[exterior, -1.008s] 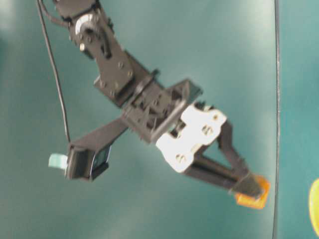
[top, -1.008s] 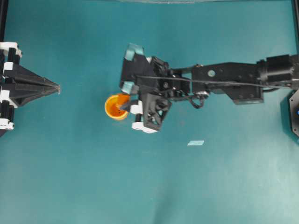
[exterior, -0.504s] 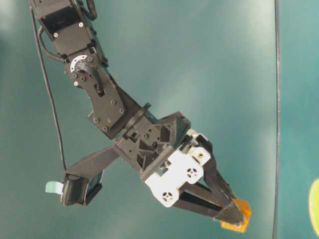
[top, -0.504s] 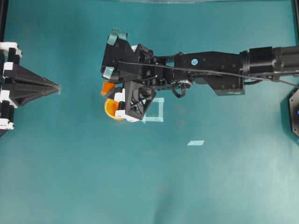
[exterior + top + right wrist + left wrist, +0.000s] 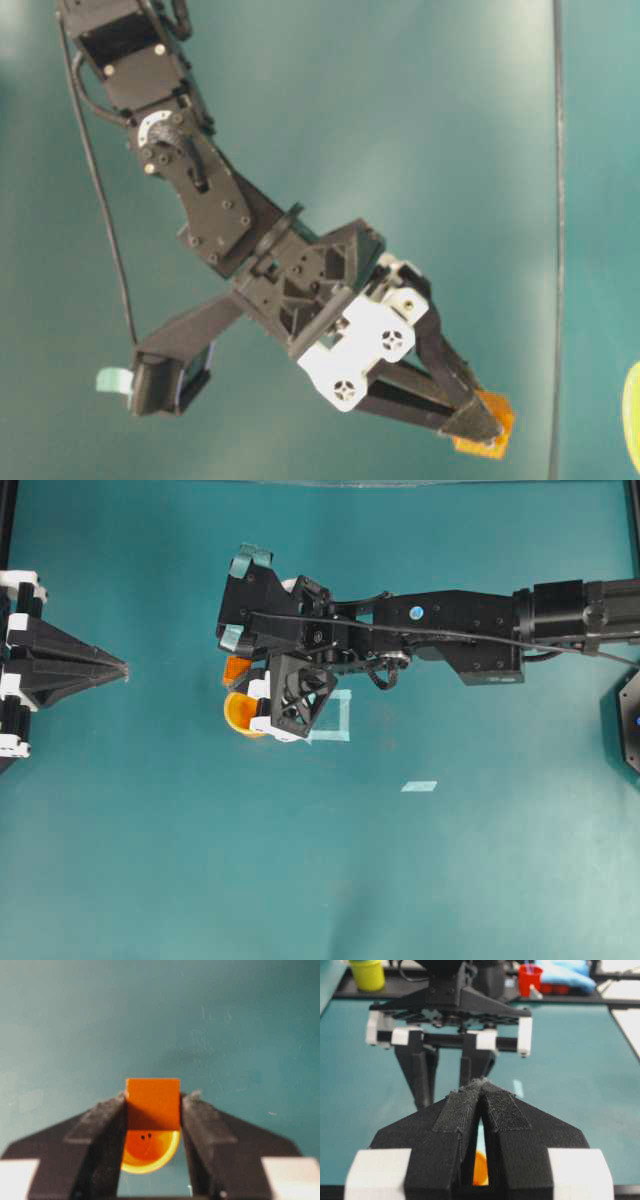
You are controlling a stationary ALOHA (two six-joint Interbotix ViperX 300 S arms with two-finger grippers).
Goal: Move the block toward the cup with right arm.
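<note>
At the far left edge of the overhead view, the left tool (image 5: 122,669) is held high over the teal tabletop (image 5: 150,860), its two black wedge fingers pressed together to a point with nothing between them; the left wrist view shows the same tool (image 5: 481,1082) with its padded tips meeting.

Just left of centre in the overhead view lies the cup (image 5: 240,712), partly covered by the right tool. The block (image 5: 235,668) shows just above the cup in the frame, at the tip of the right tool (image 5: 243,670). In the right wrist view the block (image 5: 152,1102) sits squeezed between the two black fingers (image 5: 100,1125), filling the gap between them, and the cup (image 5: 150,1152) appears directly under it in the lower centre of that frame. In the table-level view the block (image 5: 488,430) is pinched at the tool's tip in the lower right.

From the tool, the right arm (image 5: 450,645) stretches across to the right edge of the overhead view. Below it a pale tape square (image 5: 335,720) is partly hidden by the tool, and a tape strip (image 5: 419,786) lies lower right of centre.
</note>
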